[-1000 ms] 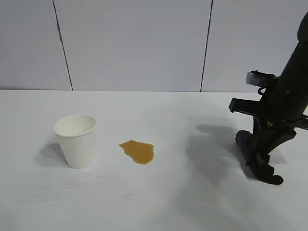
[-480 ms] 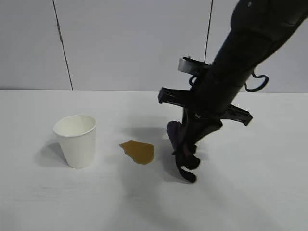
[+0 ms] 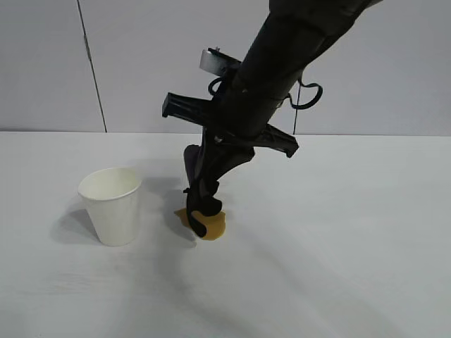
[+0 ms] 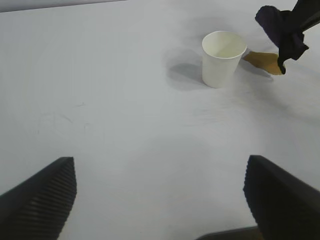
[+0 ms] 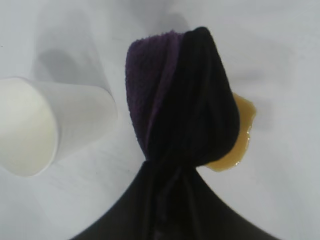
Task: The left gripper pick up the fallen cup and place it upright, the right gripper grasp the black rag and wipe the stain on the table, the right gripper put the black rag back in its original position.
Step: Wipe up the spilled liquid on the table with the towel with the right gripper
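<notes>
- Nearest me is bare tabletop, the wide white table (image 3: 338, 282) with its faint grain, nothing on it down front.
- A little further in, the plain white tapered paper cup (image 3: 111, 205) stands upright, mouth up, to the left of the spill and apart from it.
- Just beside it lies the small glossy amber-brown stain (image 3: 211, 225), partly hidden under cloth.
- Over that stain the right gripper (image 3: 204, 204) reaches down at a slant, its two long black fingers pinching the black rag (image 3: 199, 184), a bunched cloth with a purple end; the rag's low tip touches or nearly touches the puddle.
- The left gripper (image 4: 160, 195) hangs back well away from the cup, its two ribbed fingers spread wide and holding nothing.
- My worry: the cup sits near the wiping path, so a broad sweep leftward could knock it over; a loose pinch might also let the rag slip and merely smear the liquid.
</notes>
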Controlling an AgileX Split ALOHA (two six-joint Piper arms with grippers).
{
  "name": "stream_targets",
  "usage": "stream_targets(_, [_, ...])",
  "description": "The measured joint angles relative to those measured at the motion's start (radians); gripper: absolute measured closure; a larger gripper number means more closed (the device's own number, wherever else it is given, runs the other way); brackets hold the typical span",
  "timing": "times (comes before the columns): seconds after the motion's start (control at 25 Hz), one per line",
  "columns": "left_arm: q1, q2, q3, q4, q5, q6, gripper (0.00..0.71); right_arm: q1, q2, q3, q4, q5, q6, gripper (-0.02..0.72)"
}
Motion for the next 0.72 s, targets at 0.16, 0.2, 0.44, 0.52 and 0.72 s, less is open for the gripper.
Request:
stream_targets(0.16, [0.0,0.0,0.0,0.0,0.0,0.0,0.053,0.001,0.07,-0.067,0.01,0.05,0.011,0.632])
stream_targets(0.2, [0.0,0.0,0.0,0.0,0.0,0.0,0.053,0.001,0.084,-0.086,0.013,0.064,0.011,0.632])
stream_targets(0.44, [0.0,0.0,0.0,0.0,0.0,0.0,0.053,0.002,0.169,-0.215,0.014,0.138,0.037,0.632])
stream_targets(0.52, [0.0,0.0,0.0,0.0,0.0,0.0,0.053,0.002,0.193,-0.248,0.014,0.152,0.046,0.632])
stream_targets(0.72, [0.0,0.0,0.0,0.0,0.0,0.0,0.053,0.002,0.253,-0.328,0.019,0.197,0.062,0.632])
